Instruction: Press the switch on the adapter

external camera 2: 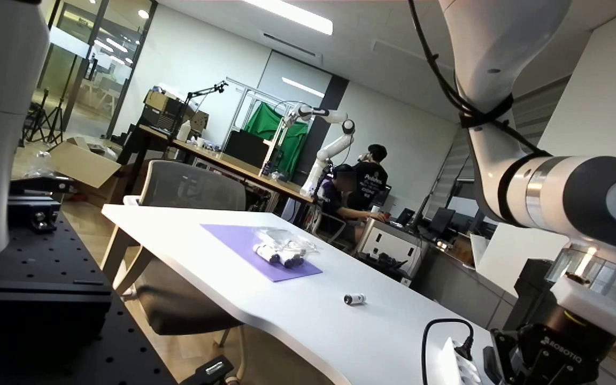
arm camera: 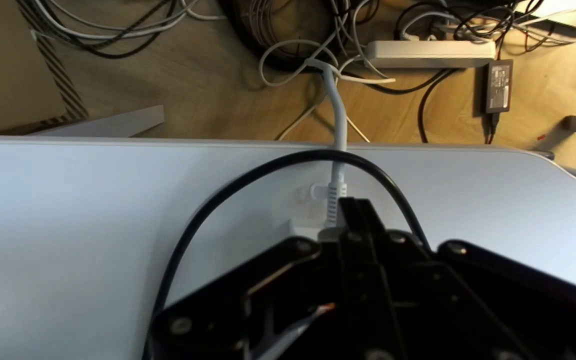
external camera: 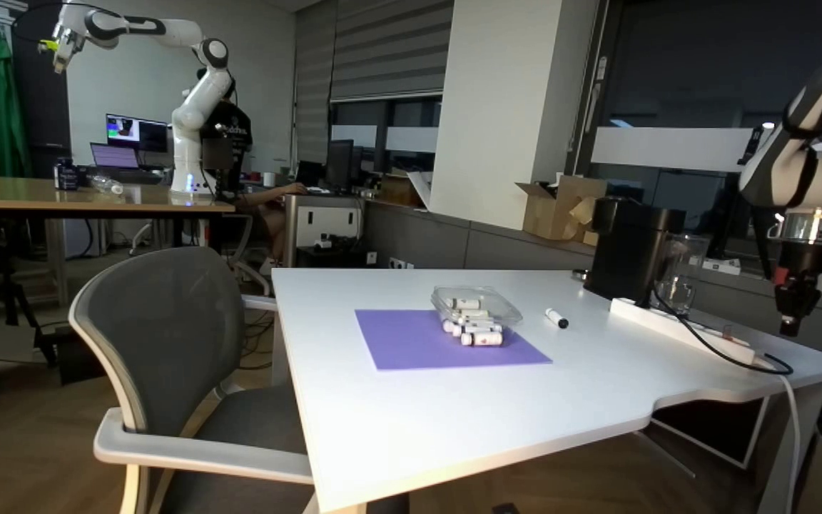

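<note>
While my tool (arm camera: 357,206) hangs near the corded end of the white adapter (external camera: 671,327), its two fingers stand pressed together side by side, and I see nothing held between them. In an exterior view the tip is apart from the adapter and clear of the white surface (external camera: 418,421) that carries it. From the wrist I look down past my fingertips at the adapter's pale cord (arm camera: 338,172), which runs out ahead of them and over the edge; a black cable (arm camera: 248,175) arcs around the tip, and most of the adapter is hidden beneath me. Through a gap in my tool's linkage an orange patch (arm camera: 325,307) shows; whether this is the switch I cannot tell.

In an exterior view a black plug (external camera 2: 466,348) sits in the adapter, near my tool. By the adapter's end away from me stands a tall black machine (external camera: 628,243). Well apart from my tool a white cylinder (external camera: 554,315) with a black end lies on its side, and farther off a clear plastic box (external camera: 505,307) rests partly over a purple sheet (external camera: 400,343), with similar cylinders (external camera: 482,339) in or against it; which, I cannot tell.
</note>
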Controlling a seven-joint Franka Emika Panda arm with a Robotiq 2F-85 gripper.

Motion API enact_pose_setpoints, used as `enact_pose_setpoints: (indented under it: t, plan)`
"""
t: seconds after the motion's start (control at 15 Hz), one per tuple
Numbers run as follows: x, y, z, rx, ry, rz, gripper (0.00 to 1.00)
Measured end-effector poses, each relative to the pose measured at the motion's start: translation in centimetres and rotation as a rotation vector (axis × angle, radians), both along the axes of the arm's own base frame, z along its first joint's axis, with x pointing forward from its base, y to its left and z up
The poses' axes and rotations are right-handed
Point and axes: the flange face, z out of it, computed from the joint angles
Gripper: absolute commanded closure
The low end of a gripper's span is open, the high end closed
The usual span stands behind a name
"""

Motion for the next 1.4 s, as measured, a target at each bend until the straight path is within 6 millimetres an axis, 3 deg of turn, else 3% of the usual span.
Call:
enact_pose_setpoints:
  t: [0.27, 0.67, 1.4]
  plan:
    - [0.4, 0.0, -1.6, 0.03, -0.046, 0.008, 1.0]
    - [2.0, 0.6, -1.9, 0.045, -0.102, 0.029, 1.0]
    - [3.7, 1.1, -4.2, 0.032, -0.138, 0.055, 1.0]
